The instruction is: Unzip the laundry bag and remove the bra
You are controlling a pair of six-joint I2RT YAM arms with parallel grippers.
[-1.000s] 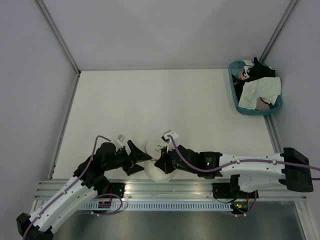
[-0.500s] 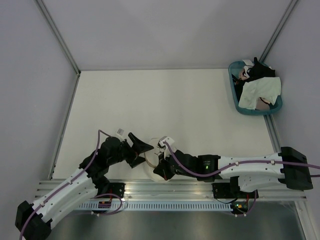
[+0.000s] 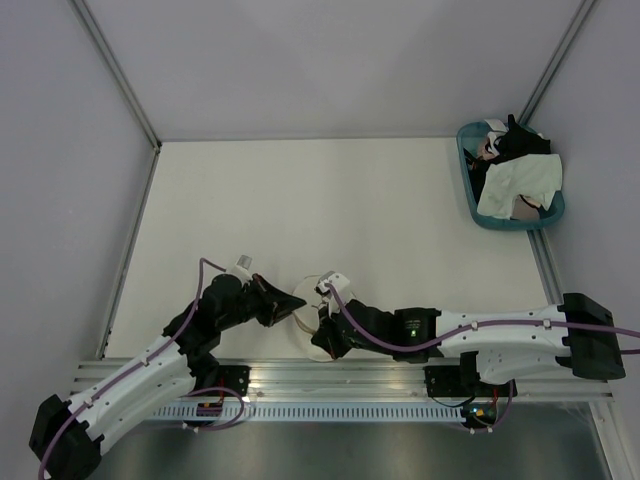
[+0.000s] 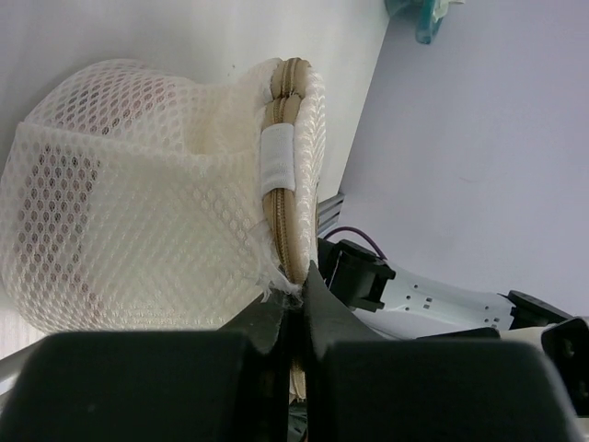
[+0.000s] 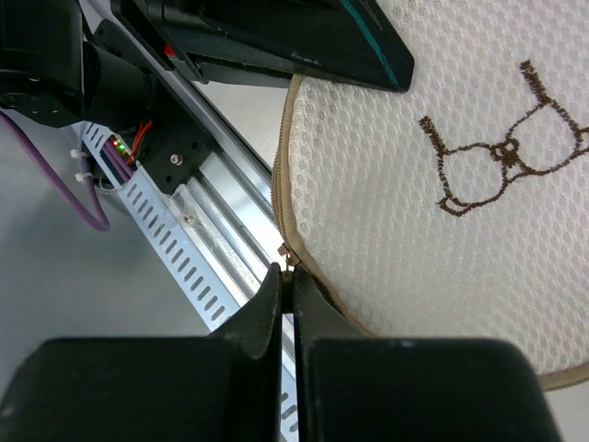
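So the laundry bag [image 4: 138, 203] is sitting at the near edge of the table [image 3: 330, 210], a bit left of centre, right up against the metal rail [image 3: 350, 375] where the arms are bolted. Both arms are bent in on it, one from each side.

The left gripper [image 4: 293, 304] comes at it from the left. Its fingers are squeezed together on the tan rim [image 4: 287, 198] and a bit of the mesh beside it, so it's got a proper pinch on the bag. In the left wrist view the bag is on edge, rim running up and down, and the zip looks closed along the part you can see. Can't tell what's inside through the mesh.

The right gripper [image 5: 287, 276] is on the near right side of the bag, fingers pressed nearly flat together right at the rim, with what looks like the little zipper pull [image 5: 286, 255] nipped between the tips. The bra drawing [image 5: 502, 152] on the lid shows clearly there.

Far right corner has the teal basket [image 3: 471, 190] with a white cloth [image 3: 515, 185] and a black garment [image 3: 522, 138] in it, well apart from everything else.
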